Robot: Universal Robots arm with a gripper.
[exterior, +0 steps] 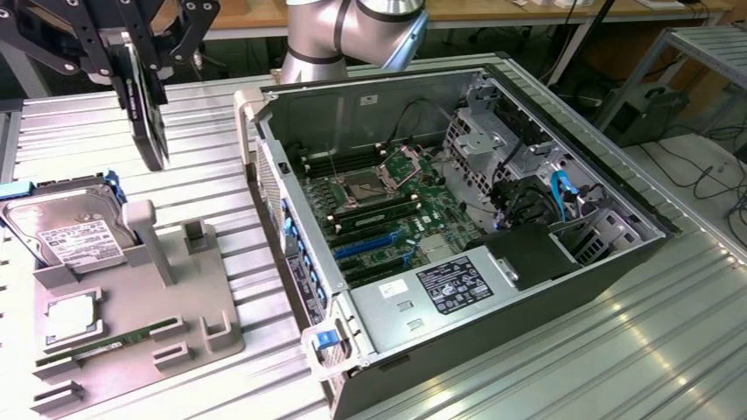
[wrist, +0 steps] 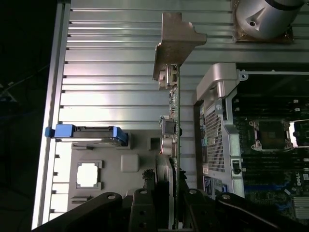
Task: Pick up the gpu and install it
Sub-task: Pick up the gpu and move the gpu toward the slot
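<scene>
The gpu (exterior: pixel 150 114) hangs edge-on in the air above the metal table, at the exterior view's left of the open computer case (exterior: pixel 350 114). My gripper (exterior: pixel 143 48) is shut on its upper edge. In the wrist view the gpu (wrist: pixel 176 140) runs away from my gripper (wrist: pixel 174 210) as a thin edge, and its silver bracket (wrist: pixel 176 43) is at the far end. It sits over the gap between the grey fixture (wrist: pixel 140 159) and the case wall (wrist: pixel 212 145). Blue expansion slots (exterior: pixel 367 247) lie on the motherboard inside the case.
The grey fixture (exterior: pixel 175 306) at the exterior view's left holds a hard drive (exterior: pixel 70 232) with blue rails, a processor chip (exterior: pixel 73 317) and a green memory stick (exterior: pixel 105 346). The arm's base (exterior: pixel 350 35) stands behind the case. A power supply (exterior: pixel 456 284) fills the case's near corner.
</scene>
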